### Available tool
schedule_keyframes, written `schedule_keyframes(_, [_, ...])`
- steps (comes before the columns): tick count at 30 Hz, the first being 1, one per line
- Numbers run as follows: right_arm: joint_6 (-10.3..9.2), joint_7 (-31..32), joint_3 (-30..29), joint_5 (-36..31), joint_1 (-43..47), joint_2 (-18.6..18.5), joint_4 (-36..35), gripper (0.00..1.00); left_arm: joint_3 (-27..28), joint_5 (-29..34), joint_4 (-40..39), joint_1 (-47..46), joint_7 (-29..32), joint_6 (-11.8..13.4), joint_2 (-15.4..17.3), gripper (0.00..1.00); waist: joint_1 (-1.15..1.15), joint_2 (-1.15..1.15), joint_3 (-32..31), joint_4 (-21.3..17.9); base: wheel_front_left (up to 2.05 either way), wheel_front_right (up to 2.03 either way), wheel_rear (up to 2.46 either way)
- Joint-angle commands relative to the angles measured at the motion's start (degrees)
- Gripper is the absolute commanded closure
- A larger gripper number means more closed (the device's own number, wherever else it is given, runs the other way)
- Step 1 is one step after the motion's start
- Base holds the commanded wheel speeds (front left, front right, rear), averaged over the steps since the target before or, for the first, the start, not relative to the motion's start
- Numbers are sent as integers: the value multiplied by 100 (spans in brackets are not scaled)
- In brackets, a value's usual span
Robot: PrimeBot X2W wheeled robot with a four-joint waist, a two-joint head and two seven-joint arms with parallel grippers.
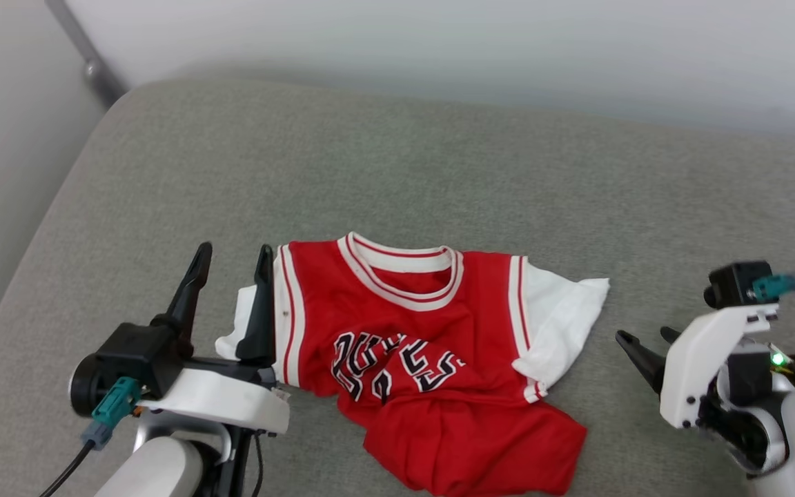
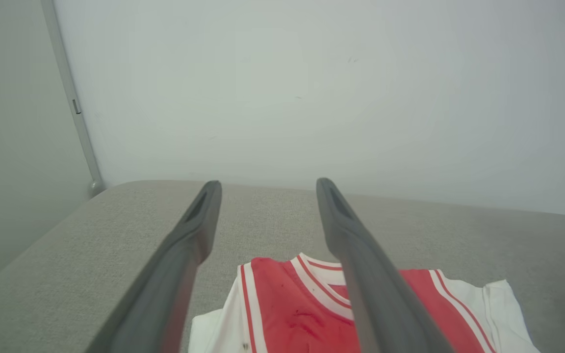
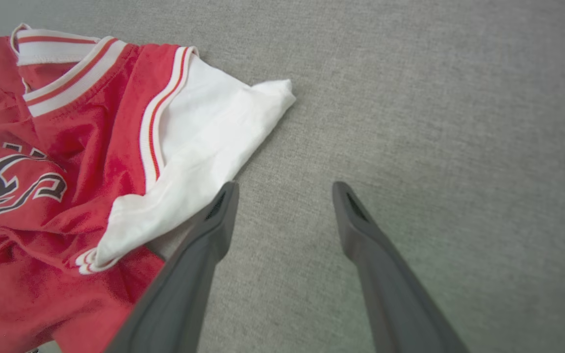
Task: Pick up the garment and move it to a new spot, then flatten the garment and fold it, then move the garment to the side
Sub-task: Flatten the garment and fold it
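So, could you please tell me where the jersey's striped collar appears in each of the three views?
Head view: the striped collar sits at centre, at the far edge of the garment.
Left wrist view: bottom centre, partly behind the left tool.
Right wrist view: top left corner.
Shared landmark: the white sleeve on the side of the right tool.

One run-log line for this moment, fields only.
garment: front up, rumpled, on grey cushion | left gripper: open, empty, at garment edge | right gripper: open, empty, apart
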Motion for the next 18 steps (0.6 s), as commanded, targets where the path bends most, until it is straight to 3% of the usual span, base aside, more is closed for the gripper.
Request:
schedule_keyframes(1, [-2, 132, 87, 73, -238, -73, 143, 0, 5, 56, 24, -141, -35, -58, -95, 0, 0, 0, 217, 234, 0, 0, 0])
schedule_keyframes(12, [-2, 845, 766, 301, -1136, -105, 1586, 0, 162, 287, 317, -264, -46, -430, -552, 0, 0, 0, 592, 503, 0, 0, 0])
schedule_keyframes(13, [-2, 932, 823, 331, -1107, -89, 1715, 5, 184, 301, 353, -248, -47, -456, -582, 0, 0, 0, 600, 512, 0, 0, 0])
schedule_keyframes(14, [-2, 995, 873, 379, -1089, -76, 1813, 63, 209, 317, 375, -233, -46, -477, -607, 0, 0, 0, 603, 518, 0, 0, 0])
schedule_keyframes(15, [-1, 1045, 927, 429, -1071, -64, 1885, 100, 239, 339, 407, -208, -46, -506, -619, 0, 0, 0, 600, 520, 0, 0, 0])
schedule_keyframes(18, [-2, 968, 1037, 527, -1118, -111, 1835, 100, 323, 379, 467, -125, -41, -534, -646, 0, 0, 0, 557, 483, 0, 0, 0])
